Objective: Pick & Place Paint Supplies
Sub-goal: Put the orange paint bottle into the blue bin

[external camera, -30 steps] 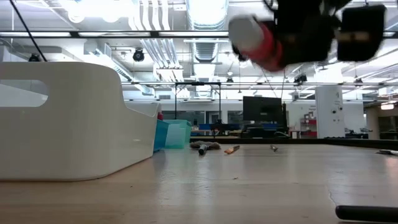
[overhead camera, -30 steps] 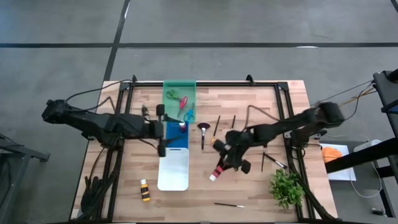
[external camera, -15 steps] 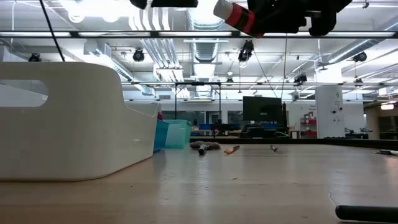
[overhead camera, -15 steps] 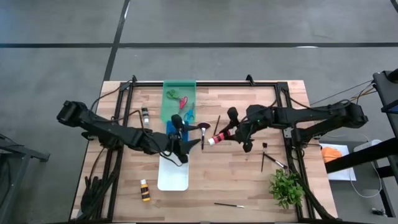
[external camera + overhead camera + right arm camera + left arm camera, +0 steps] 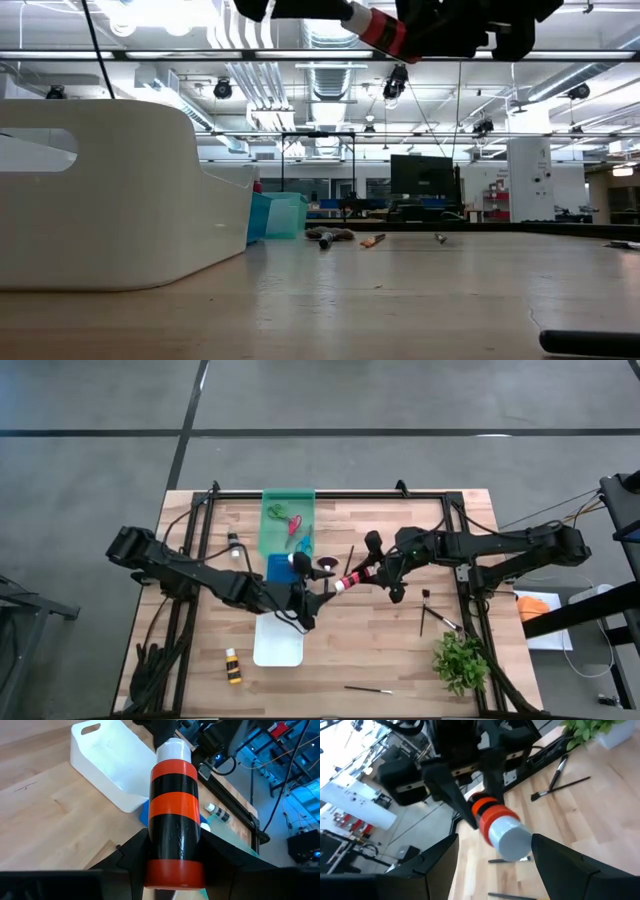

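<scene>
The right claw (image 5: 368, 573) grips a red-banded paint bottle (image 5: 347, 581) by its base, holding it level above the desk (image 5: 400, 650) with the white cap pointing at the left arm, apparently for a handover. The left claw (image 5: 312, 591) stands open around that cap, not yet clamped, just beside the white tray (image 5: 278, 645).

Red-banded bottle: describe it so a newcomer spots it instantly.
Start at the white tray on the table, then look just right of its far end. The red-banded paint bottle is held off the table in the right claw; the yellow-banded bottle lies on the wood.
</scene>
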